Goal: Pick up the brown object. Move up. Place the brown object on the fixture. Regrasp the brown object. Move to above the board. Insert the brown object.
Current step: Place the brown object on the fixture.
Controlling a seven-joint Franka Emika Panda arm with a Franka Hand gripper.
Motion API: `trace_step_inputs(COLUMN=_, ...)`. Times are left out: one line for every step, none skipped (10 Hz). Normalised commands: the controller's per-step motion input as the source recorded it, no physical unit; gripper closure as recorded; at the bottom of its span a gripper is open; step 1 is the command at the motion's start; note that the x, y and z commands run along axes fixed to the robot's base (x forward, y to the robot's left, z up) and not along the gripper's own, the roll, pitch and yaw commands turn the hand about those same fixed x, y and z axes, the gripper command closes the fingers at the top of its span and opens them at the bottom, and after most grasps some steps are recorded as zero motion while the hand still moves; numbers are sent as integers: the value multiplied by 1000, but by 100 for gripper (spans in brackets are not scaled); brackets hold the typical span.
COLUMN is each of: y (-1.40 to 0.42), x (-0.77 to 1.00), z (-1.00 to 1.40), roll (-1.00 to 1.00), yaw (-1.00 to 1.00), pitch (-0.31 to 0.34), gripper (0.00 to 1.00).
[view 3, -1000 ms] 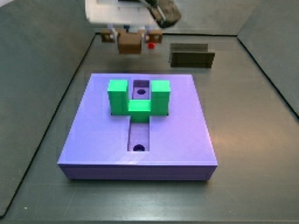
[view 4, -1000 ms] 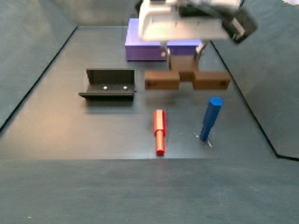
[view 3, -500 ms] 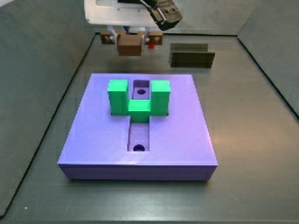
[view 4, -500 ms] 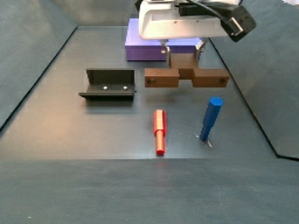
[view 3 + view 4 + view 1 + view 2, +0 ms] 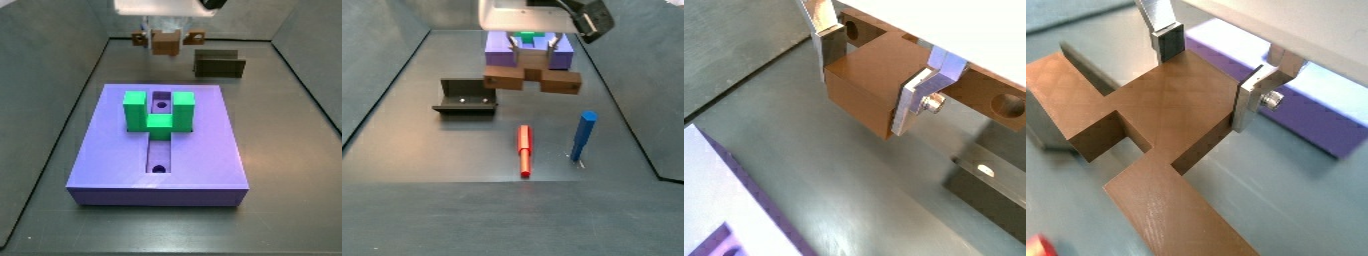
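My gripper [image 5: 539,62] is shut on the brown object [image 5: 533,78], an orange-brown T-shaped piece that hangs level above the floor, between the board [image 5: 502,47] and the blue peg. In a side view the gripper [image 5: 166,38] holds the brown object [image 5: 166,43] beyond the far edge of the board [image 5: 160,150], left of the fixture [image 5: 219,64]. Both wrist views show the silver fingers [image 5: 831,38] clamping the stem of the brown object [image 5: 869,82]; the gripper [image 5: 1213,65] grips the brown object [image 5: 1140,120] near the free end of its stem. The fixture [image 5: 465,97] stands apart to the side.
A green U-shaped block [image 5: 158,110] sits on the board over its central slot. A red peg [image 5: 525,150] lies on the floor and a blue peg [image 5: 583,136] stands beside it. Grey walls enclose the floor.
The gripper has risen with the brown object in it and shifted sideways toward the fixture's side. The fixture, board and pegs have not moved.
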Motion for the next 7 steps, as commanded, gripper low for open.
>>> trace_step_inputs(y=63, x=754, z=266, roll=-983, yaw=-169, pitch=-211, gripper=100)
trace_step_inputs(y=83, x=743, z=243, roll=-980, yaw=-140, pitch=-214, gripper=100)
trace_step_inputs(y=97, x=729, z=223, roll=-986, yaw=-106, pitch=-183, gripper=100)
trace_step_inputs(y=114, x=720, z=214, roll=-1000, yaw=-94, pitch=-151, gripper=100)
trace_step_inputs(y=149, x=649, z=140, roll=-1000, yaw=-14, pitch=-151, gripper=100)
trace_step_inputs(y=160, x=614, z=89, roll=-1000, yaw=0, pitch=-146, gripper=100)
trace_step_inputs(y=166, x=600, z=63, roll=-1000, yaw=0, pitch=-163, gripper=100)
